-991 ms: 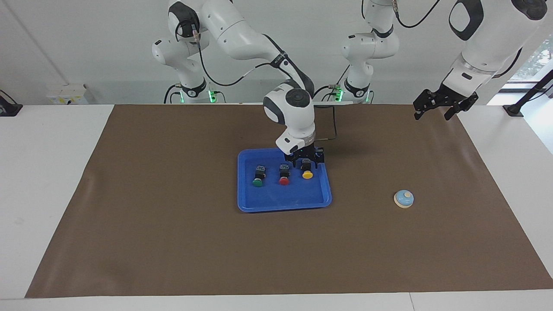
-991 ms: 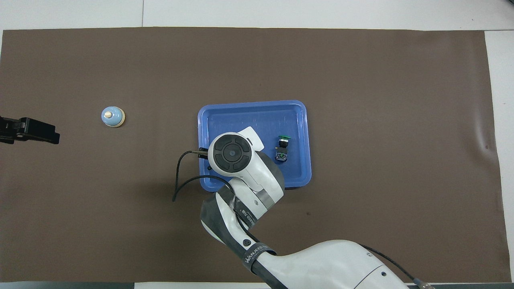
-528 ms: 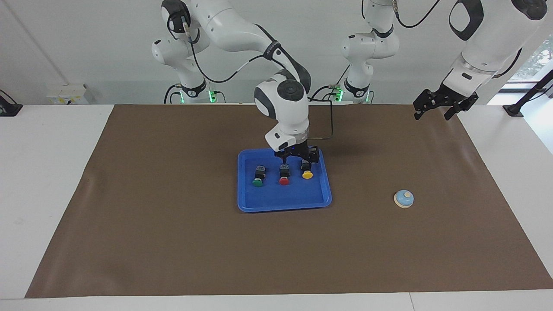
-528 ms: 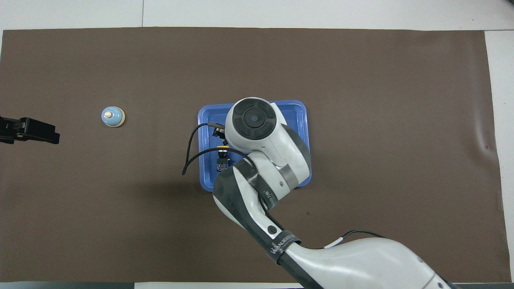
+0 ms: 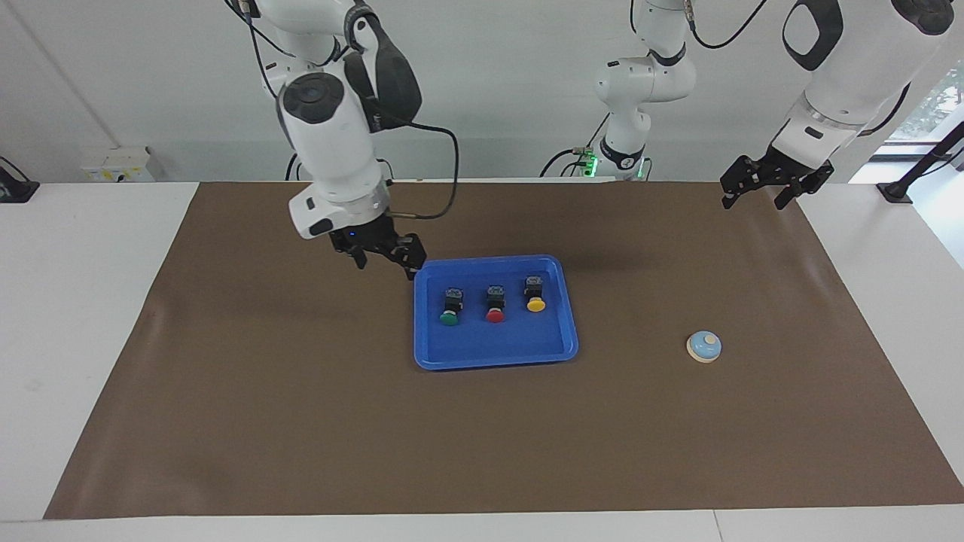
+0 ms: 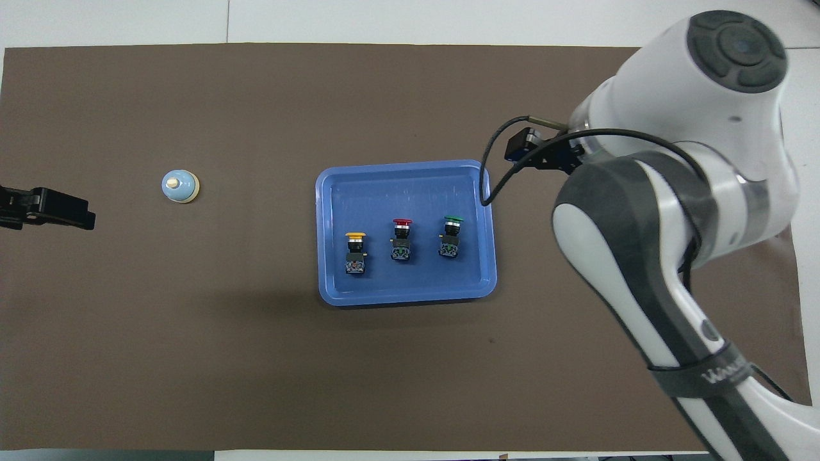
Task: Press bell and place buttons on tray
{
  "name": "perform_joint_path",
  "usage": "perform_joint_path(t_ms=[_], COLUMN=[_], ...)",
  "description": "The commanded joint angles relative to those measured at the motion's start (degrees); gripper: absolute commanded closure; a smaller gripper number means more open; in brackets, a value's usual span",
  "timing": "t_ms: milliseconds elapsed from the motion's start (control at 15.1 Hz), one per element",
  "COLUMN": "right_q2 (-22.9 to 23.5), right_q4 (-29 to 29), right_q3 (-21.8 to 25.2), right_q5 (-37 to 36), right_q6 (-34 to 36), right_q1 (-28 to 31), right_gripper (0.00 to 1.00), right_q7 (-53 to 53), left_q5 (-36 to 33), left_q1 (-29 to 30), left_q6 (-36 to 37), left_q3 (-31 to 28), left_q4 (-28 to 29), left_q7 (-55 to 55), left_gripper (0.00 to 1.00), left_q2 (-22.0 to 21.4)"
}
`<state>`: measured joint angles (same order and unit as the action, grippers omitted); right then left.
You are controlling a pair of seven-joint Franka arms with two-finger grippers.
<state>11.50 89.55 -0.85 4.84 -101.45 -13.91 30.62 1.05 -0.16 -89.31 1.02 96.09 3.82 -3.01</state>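
Buttons in tray, clear of jaws

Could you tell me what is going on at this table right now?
All three buttons, green, red and yellow, sit in a row in the tray. The right gripper hangs open and empty over the mat beside the tray. The bell stands alone toward the left arm's end, where the left gripper waits, open.

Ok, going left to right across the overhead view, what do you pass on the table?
Left gripper → bell → tray's rim → yellow button → red button → green button → right gripper, above the mat.
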Motion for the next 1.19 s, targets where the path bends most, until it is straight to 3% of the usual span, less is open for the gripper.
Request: perform_joint_path(t_ms=[0, 462, 792, 1123], right_q2=[-2.4, -9.5, -14.8, -16.0], right_q4=[1.2, 1.1, 1.1, 1.9], right_q3=[-0.8, -1.6, -1.6, -1.7], right_q5=[-0.4, -1.6, -7.2, -7.1], right_q6=[3.2, 14.1, 19.6, 17.3], right_q1=[6.2, 17.0, 17.2, 17.3], right_gripper=[0.0, 0.0, 0.0, 0.0], right_q7=[-12.7, -29.5, -33.6, -33.5], left_q5=[-0.6, -0.6, -0.6, -0.6], left_q1=[0.2, 0.2, 0.2, 0.2], left_q6=[0.7, 0.7, 0.7, 0.7], left_q3=[0.0, 0.0, 0.0, 0.0], left_q4=[-0.5, -0.5, -0.5, -0.5], left_q7=[0.5, 0.5, 0.5, 0.5], left_gripper=[0.0, 0.0, 0.0, 0.0], left_q2=[-0.3, -0.2, -0.3, -0.2])
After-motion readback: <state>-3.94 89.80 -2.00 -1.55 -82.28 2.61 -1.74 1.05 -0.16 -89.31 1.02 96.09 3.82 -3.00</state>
